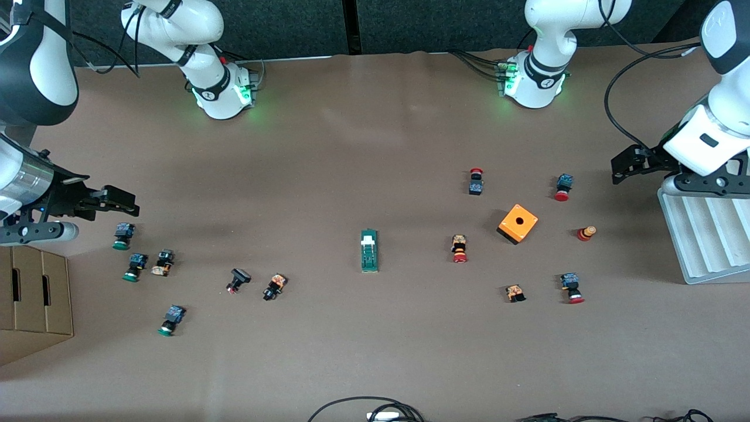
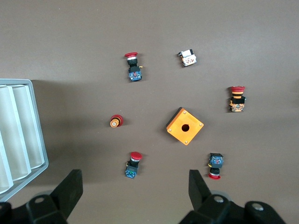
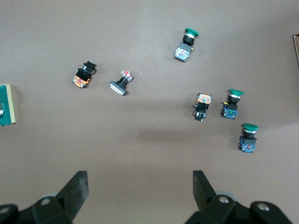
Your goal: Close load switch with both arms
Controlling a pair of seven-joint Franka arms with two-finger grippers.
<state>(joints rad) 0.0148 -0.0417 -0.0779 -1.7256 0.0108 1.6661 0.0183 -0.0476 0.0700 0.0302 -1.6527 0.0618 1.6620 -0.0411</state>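
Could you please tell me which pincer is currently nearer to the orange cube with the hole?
Left. The left pincer hovers near the white ridged tray, beside the orange cube; the right pincer is over the green-capped buttons.

In your right wrist view the load switch (image 3: 6,105) is cut off at the picture's edge, so only one long side shows. The white ridged tray (image 2: 18,135) runs out of your left wrist view. The cardboard box (image 1: 32,302) is clipped in your front view.

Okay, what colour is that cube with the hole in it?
Orange cube, with a dark underside; clearest in the left wrist view.
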